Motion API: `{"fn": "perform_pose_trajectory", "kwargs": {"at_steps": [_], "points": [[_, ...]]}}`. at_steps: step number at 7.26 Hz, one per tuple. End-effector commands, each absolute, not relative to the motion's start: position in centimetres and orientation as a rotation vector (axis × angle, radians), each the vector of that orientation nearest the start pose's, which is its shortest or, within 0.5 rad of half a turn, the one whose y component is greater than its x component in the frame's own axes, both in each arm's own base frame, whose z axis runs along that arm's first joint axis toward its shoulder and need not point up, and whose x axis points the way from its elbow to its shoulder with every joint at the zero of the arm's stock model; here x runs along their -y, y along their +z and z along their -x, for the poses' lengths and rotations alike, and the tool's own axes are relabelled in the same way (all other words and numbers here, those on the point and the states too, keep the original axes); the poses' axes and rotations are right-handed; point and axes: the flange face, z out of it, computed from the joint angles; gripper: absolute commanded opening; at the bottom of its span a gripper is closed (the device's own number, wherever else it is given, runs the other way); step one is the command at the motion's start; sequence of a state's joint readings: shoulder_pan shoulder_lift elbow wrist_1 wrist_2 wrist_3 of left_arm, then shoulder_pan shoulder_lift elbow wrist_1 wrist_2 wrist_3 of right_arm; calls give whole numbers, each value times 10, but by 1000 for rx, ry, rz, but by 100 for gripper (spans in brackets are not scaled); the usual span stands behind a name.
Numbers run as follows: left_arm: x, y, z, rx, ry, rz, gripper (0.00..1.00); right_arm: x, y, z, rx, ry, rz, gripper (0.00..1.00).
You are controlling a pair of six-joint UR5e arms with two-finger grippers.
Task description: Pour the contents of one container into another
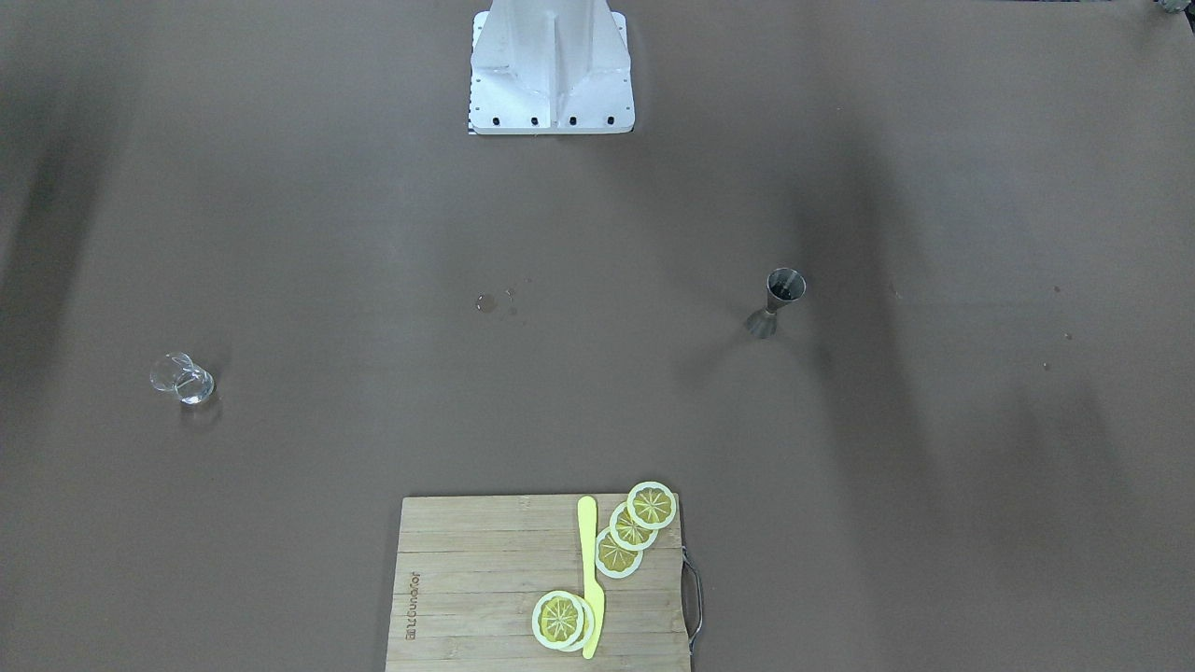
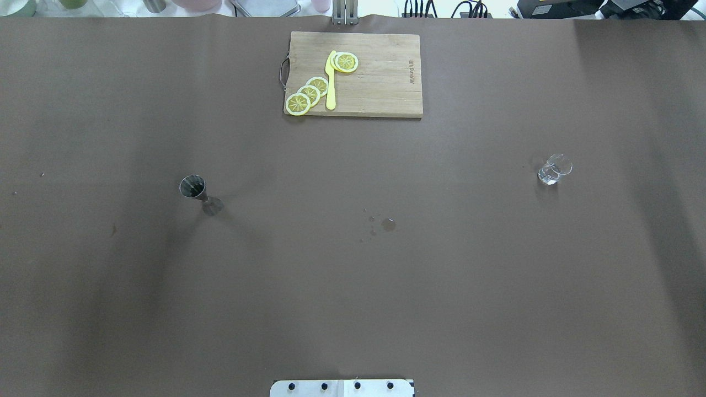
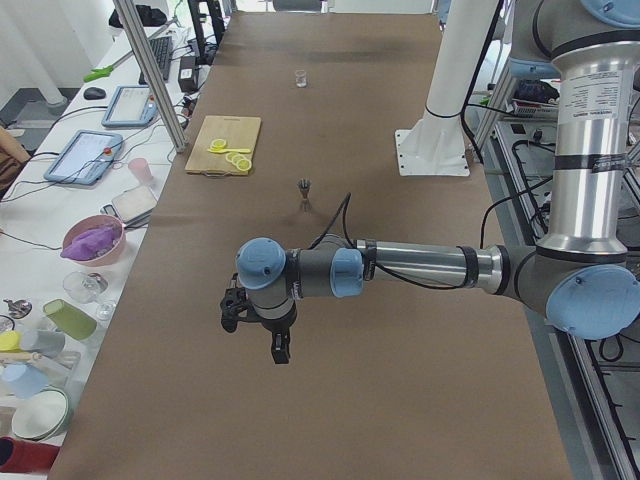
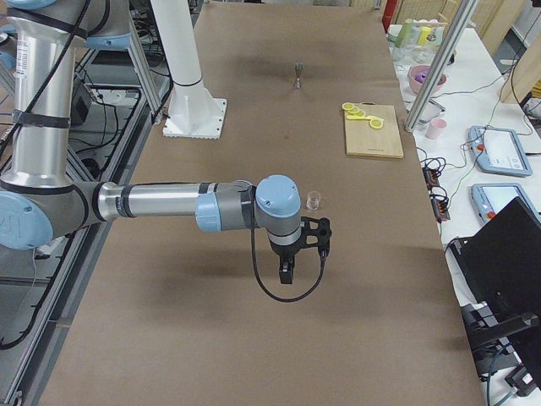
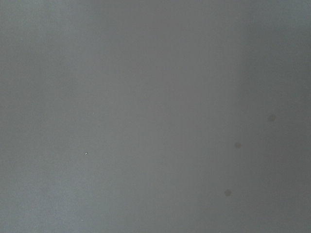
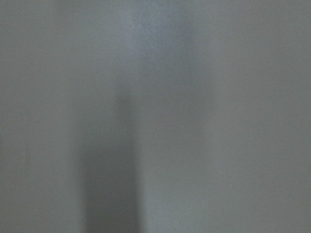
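Your slim steel double-cone jigger [image 2: 192,186] stands upright centre-left in the overhead view, with the small clear glass pitcher [image 2: 554,169] far right, likely one for each arm. The left fingers [image 3: 281,349] and right fingers [image 4: 286,272] hang above the brown tabletop [image 2: 353,286]; you cannot tell whether they are apart or together.

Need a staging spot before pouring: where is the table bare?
Bare: between jigger and glass, except the wet spots mid-table; also everything from there to the base plate. Crowded only at the board, with lemon slices and knife.
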State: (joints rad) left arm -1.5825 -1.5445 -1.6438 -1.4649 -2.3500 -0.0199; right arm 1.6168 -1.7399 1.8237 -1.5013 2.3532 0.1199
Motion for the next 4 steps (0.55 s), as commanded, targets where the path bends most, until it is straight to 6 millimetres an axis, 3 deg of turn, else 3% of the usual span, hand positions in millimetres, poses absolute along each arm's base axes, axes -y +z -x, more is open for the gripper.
{"fn": "perform_pose_trajectory", "kwargs": {"at_steps": [1,4], "points": [[477,645,68,-779,-50,57,98,426,601,-83,786,96,-122,100],[477,645,69,-779,-53,58,98,428,597,-82,798,90,-130,100]]}}
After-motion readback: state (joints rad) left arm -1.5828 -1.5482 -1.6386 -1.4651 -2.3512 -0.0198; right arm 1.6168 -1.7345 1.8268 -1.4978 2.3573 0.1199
